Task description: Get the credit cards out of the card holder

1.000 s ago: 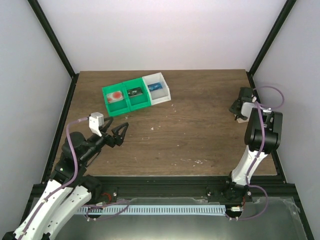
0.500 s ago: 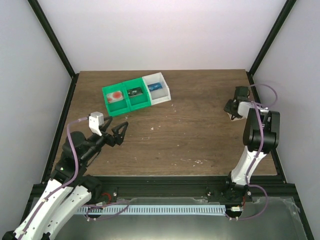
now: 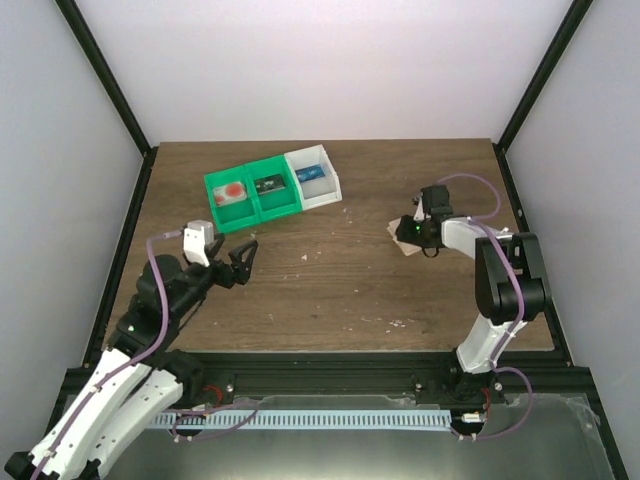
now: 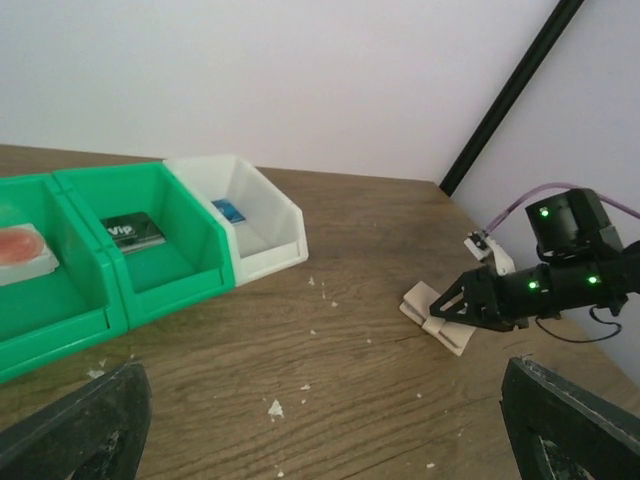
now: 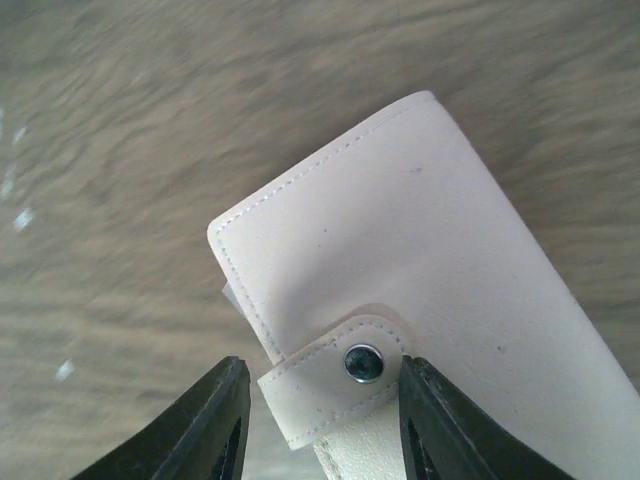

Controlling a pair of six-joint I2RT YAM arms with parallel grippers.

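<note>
The tan card holder (image 5: 400, 230) fills the right wrist view, its snap tab (image 5: 335, 385) shut. My right gripper (image 5: 320, 410) has a finger on each side of the tab and is partly open on the holder. It drags the holder flat along the table's right half (image 3: 402, 246), which the left wrist view (image 4: 428, 302) also shows. The credit cards are hidden inside; no blue card shows. My left gripper (image 3: 240, 263) is open and empty above the table's left side, far from the holder.
Two green bins (image 3: 250, 212) and a white bin (image 3: 330, 192) stand in a row at the back left. They hold a red-orange item, a dark card and a small blue item. Pale crumbs are scattered on the wood.
My right arm has swung left from the table's right edge toward the middle, dragging the card holder with it. My left arm has barely moved.
</note>
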